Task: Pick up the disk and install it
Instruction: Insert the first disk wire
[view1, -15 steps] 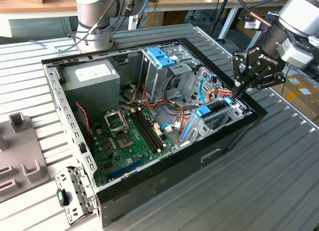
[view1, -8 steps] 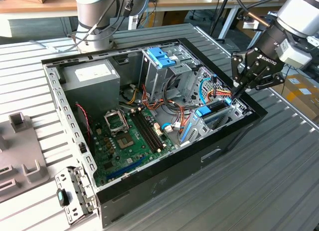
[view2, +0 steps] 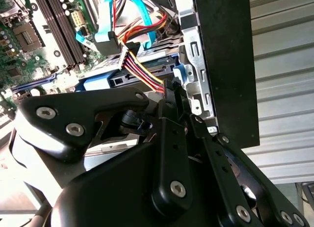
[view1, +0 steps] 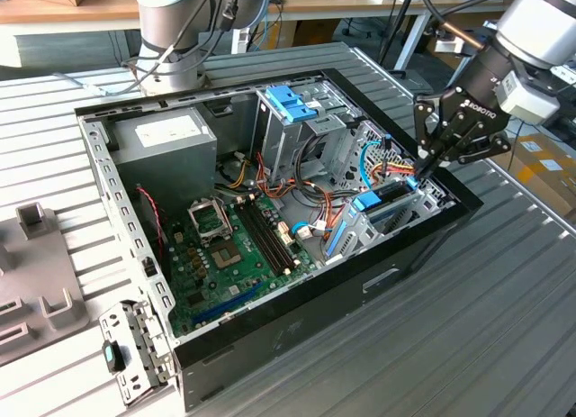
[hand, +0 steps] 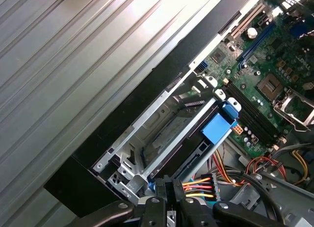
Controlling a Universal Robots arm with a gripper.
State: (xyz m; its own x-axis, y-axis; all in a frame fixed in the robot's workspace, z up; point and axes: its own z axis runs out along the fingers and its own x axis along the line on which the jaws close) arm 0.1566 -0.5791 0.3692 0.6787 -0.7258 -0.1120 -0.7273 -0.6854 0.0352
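Motherboard (view1: 238,241) fills the exterior view's lower left of the open case (view1: 297,322); one grey power supply (view1: 166,142) sits upper left; one tall blue latch (view1: 292,104) stands at centre; the one disk (view1: 382,205) lies in its bay right of centre, with the one claw (view1: 421,176) pressed together at its rear edge beside the coloured power wires (hand: 196,187); those wires could snag or unplug if the fingertips drag them.

The computer case (view1: 270,345) lies open on the slatted table (view1: 504,327). Inside it, the power supply (view1: 166,142) sits at the exterior view's left, the motherboard (view1: 234,246) centrally, and the disk (view1: 382,201) in the right-hand bay, below the gripper (view1: 423,176).
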